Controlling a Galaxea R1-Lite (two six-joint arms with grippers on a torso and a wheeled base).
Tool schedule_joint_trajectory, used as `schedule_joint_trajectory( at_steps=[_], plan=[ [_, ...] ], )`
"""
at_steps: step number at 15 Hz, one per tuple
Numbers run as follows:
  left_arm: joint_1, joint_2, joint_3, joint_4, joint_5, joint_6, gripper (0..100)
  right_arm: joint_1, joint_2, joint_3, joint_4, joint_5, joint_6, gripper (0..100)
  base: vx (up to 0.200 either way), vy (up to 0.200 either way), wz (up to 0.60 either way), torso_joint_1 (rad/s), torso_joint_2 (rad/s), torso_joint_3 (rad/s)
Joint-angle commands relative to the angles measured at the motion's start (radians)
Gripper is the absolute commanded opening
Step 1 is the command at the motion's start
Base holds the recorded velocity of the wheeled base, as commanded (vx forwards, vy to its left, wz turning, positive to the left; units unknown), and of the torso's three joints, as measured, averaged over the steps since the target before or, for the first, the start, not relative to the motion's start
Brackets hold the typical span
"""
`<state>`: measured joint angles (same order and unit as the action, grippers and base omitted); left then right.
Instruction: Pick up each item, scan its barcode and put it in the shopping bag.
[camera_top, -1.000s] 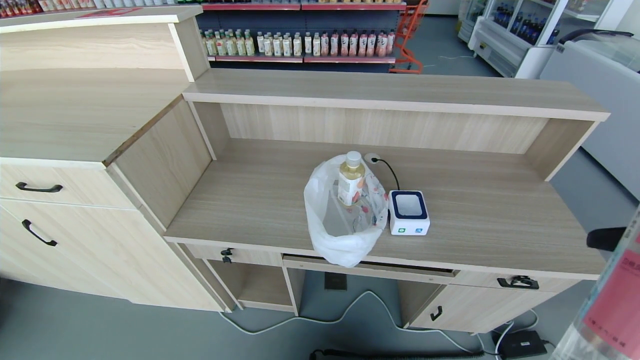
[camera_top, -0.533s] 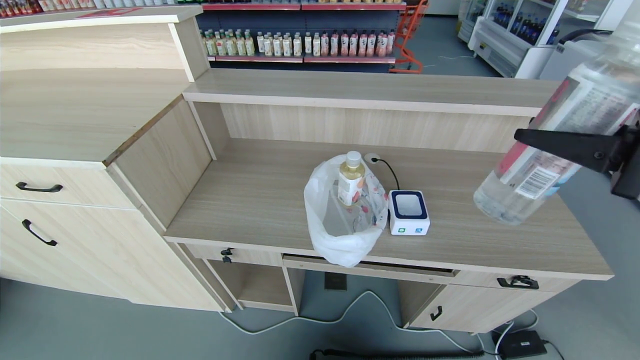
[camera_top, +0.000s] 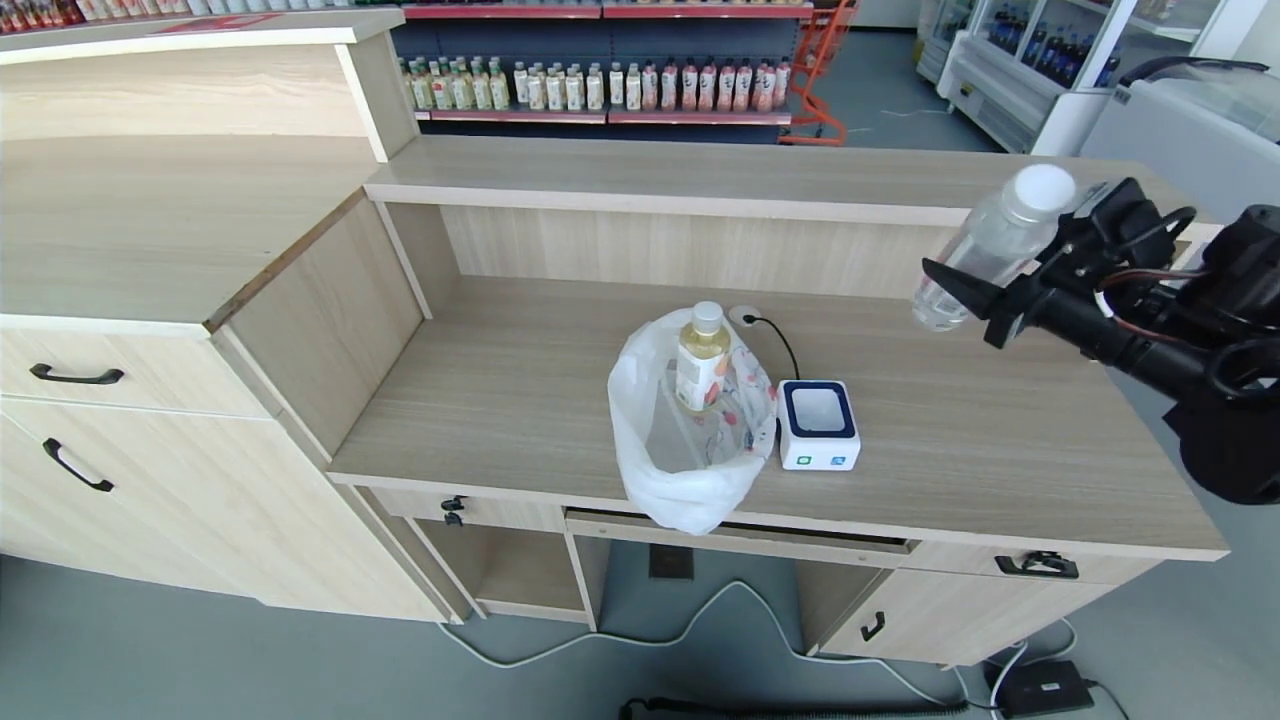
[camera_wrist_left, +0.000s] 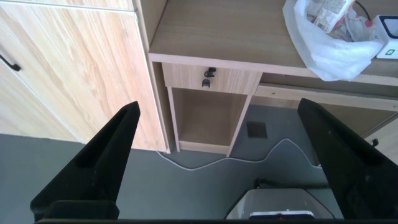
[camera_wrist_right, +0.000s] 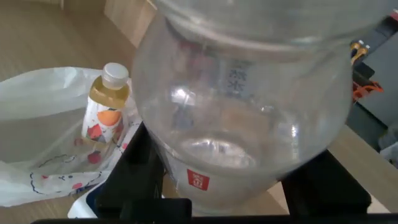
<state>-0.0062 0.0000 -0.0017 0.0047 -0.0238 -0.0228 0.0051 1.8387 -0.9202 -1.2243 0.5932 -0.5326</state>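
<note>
On the wooden counter (camera_top: 950, 430): white shopping bag (camera_top: 650, 470), open-mouthed at the front edge. Clamped tilted in the right gripper (camera_top: 955, 285), high over the counter's right end: clear bottle (camera_top: 990, 245). Spread wide, high before the counter: left gripper (camera_wrist_left: 217, 106). Upright inside the bag: tea bottle (camera_top: 702, 360). Just beside the bag: scanner (camera_top: 818, 425).

Wooden counter (camera_top: 560, 380), grey floor (camera_top: 200, 660), shelves (camera_top: 600, 60)
</note>
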Motion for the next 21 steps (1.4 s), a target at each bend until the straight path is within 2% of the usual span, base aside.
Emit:
schedule_joint_trajectory(
  at_steps=[1,3,8,15,21],
  plan=[
    [0.000,0.000,0.000,0.000,-0.001,0.000,100,-0.013,0.166,-0.017,-0.055,0.073,-0.078,0,0.000,0.000,0.00,0.000,0.00,0.000],
    [0.000,0.000,0.000,0.000,-0.001,0.000,100,-0.013,0.251,-0.054,-0.130,0.157,-0.156,0,0.000,0.000,0.00,0.000,0.00,0.000],
    [0.000,0.000,0.000,0.000,0.001,0.000,100,-0.037,0.340,-0.100,-0.147,0.227,-0.230,0,0.000,0.000,0.00,0.000,0.00,0.000],
    [0.000,0.000,0.000,0.000,-0.001,0.000,100,-0.027,0.432,-0.132,-0.238,0.238,-0.236,0,0.000,0.000,0.00,0.000,0.00,0.000],
    [0.000,0.000,0.000,0.000,-0.001,0.000,100,-0.019,0.479,-0.167,-0.244,0.247,-0.236,0,0.000,0.000,0.00,0.000,0.00,0.000]
  ],
)
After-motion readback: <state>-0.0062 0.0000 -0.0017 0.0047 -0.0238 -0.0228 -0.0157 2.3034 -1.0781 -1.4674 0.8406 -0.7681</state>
